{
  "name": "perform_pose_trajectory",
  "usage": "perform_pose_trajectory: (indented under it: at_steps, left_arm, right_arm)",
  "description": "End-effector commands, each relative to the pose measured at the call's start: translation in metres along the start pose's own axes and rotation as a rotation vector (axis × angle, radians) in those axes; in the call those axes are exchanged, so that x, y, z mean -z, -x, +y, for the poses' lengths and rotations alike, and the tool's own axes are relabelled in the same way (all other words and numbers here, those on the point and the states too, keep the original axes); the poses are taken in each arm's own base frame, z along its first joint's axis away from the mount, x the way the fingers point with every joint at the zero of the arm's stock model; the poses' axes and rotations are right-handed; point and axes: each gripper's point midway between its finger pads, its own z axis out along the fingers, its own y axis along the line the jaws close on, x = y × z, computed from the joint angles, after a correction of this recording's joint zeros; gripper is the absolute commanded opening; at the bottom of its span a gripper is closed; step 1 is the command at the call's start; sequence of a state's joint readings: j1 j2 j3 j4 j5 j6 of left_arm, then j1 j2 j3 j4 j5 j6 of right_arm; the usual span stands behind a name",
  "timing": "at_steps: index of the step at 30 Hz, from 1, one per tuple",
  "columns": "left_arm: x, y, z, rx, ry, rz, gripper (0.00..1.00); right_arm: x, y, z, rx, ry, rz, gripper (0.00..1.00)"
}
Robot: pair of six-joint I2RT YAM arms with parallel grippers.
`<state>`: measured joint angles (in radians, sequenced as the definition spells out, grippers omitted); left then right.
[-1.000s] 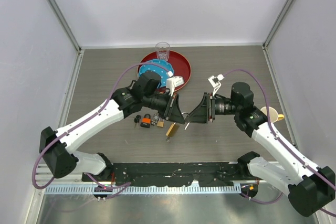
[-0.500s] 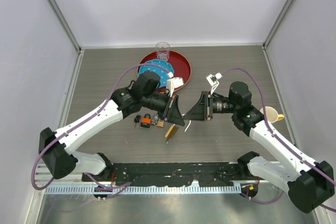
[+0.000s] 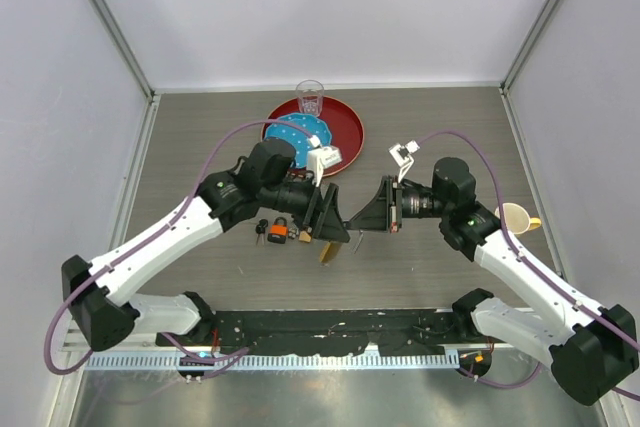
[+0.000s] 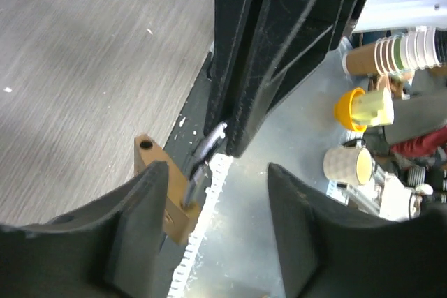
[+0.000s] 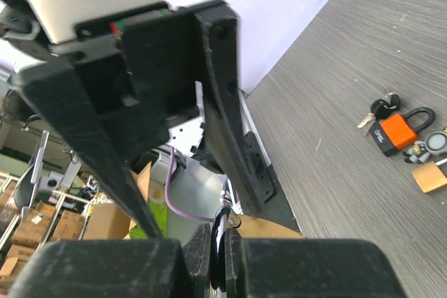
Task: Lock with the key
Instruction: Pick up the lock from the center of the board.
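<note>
Right fingers (image 5: 126, 270) clamp the key (image 4: 211, 137), whose tip meets the brass padlock (image 4: 162, 190). Left fingers (image 4: 133, 242) stand apart, with the padlock just beside one, over the counter (image 4: 84, 68).

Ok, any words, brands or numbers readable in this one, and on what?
None readable.
Orange padlock: any marking too small to read.
Brass padlock: no marking visible.
Key in the right claw: no stamp legible.
Cardboard boxes: blurred.
</note>
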<state>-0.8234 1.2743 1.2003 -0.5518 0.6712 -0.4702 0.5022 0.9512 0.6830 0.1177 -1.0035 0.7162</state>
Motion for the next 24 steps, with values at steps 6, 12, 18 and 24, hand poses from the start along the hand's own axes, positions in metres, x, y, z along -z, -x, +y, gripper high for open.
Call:
perform_pose_trajectory:
  at_steps: [6,12,18,24]
  left_arm:
    - [0.064,0.035,-0.002,-0.164,0.226,-0.273,0.75]
    - [0.089,0.049,-0.002,-0.200,0.277,-0.473,0.84]
    - [0.098,0.052,-0.009,-0.213,0.214,-0.628,0.88]
    - [0.083,0.054,-0.009,-0.203,0.127,-0.673,0.89]
  right_arm:
    - [0.000,0.032,0.016,0.008,-0.019,-0.122,0.02]
    - [0.003,0.051,0.023,-0.063,-0.043,-0.224,0.02]
    - [0.012,0.075,0.047,-0.118,0.037,-0.381,0.02]
    - [0.023,0.091,0.067,-0.191,0.107,-0.480,0.02]
